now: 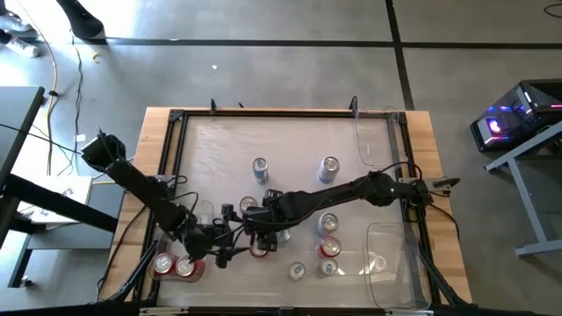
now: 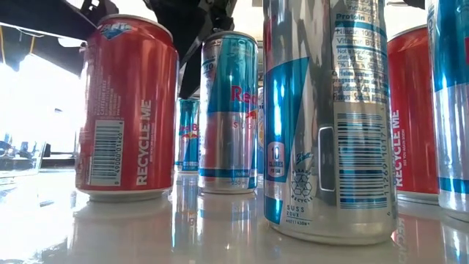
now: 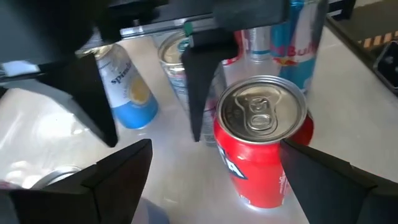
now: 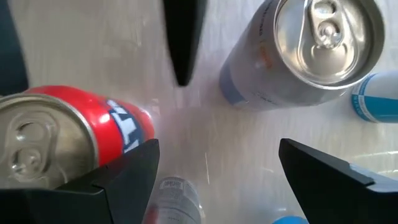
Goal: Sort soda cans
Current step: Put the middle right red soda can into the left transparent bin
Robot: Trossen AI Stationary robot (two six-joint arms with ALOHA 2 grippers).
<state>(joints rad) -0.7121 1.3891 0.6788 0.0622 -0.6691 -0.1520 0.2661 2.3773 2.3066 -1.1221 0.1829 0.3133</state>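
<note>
Two grippers meet near the table's front edge, left of centre. Only the left wrist view shows the left gripper with its fingers spread wide on either side of an upright red can; no contact is visible. Just beyond that can stand a silver can with a blue and yellow label and a silver-blue can. Only the right wrist view shows the right gripper with fingers likewise spread, holding nothing, above bare tabletop between a red can and a silver can.

Seen level with the tabletop, a tall silver-blue can stands nearest, a red can marked "RECYCLE ME" to one side, and a slimmer silver-blue can farther back.

Seen from above, two red cans sit in the container at the front left corner. A clear bin at the front right corner holds something pale that cannot be made out. Four cans cluster right of centre near the front; two more cans stand mid-table. A second clear bin lies at the far right corner.
</note>
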